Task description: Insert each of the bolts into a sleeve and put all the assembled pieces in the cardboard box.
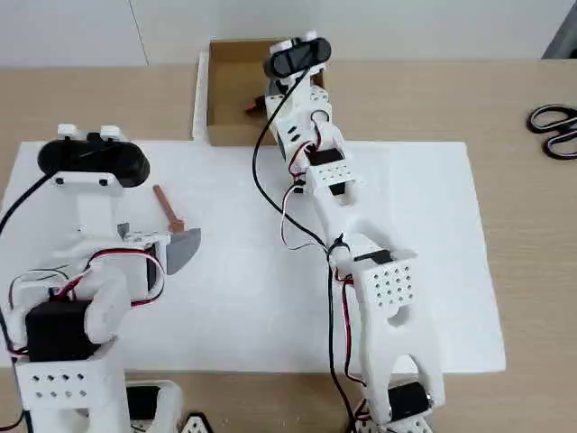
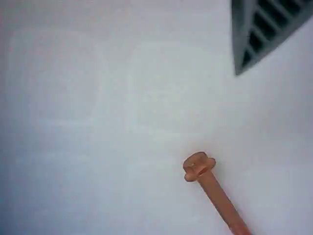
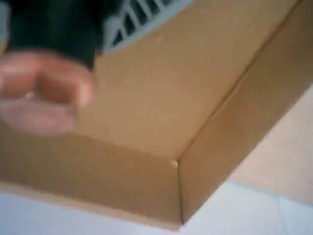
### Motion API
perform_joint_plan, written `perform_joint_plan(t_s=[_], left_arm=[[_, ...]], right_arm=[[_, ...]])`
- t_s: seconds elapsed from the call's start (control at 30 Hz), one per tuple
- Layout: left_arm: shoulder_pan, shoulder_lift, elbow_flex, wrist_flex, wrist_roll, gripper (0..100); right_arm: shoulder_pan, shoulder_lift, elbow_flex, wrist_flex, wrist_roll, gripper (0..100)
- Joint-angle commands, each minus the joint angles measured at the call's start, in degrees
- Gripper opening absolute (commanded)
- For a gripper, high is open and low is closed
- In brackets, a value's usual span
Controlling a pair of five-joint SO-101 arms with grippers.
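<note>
While the left hand hangs low over the white foam sheet nearest the arm bases, its grey jaws stand spread apart and hold nothing. Just beyond it a loose copper-coloured metal bolt lies flat on the foam, untouched. The left wrist view shows its flanged hexagonal head, which the high view renders as a small knob. Farther off, the right arm stretches across the sheet into the open brown cardboard box at the far side of the pale wooden surface. The right hand is closed on a black sleeve with a second copper bolt protruding. The right wrist view places them near an inner corner of the box, whereas the high view gives a dark, reddish speck. Black-handled scissors lie well apart.
</note>
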Motion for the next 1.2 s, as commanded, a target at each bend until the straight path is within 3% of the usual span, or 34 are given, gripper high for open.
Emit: perform_joint_plan(t_s=[0.0,0.17,0.37,0.67,1.17], left_arm=[[-0.4,-0.3,0.0,-0.1,-0.4,32],[-0.4,-0.3,0.1,-0.1,-0.4,32],[-0.4,-0.3,0.1,0.1,-0.4,32],[-0.4,-0.3,0.2,0.2,-0.4,32],[-0.3,-0.3,0.2,0.3,-0.4,32]], right_arm=[[0.4,-0.8,-4.1,-1.4,0.7,0.8],[0.3,0.6,-4.1,-1.4,0.7,2.0],[0.2,1.7,-4.3,1.4,0.8,17.9],[0.7,1.5,-7.6,2.9,0.9,16.5],[6.2,-19.0,-15.9,37.8,0.5,16.5]])
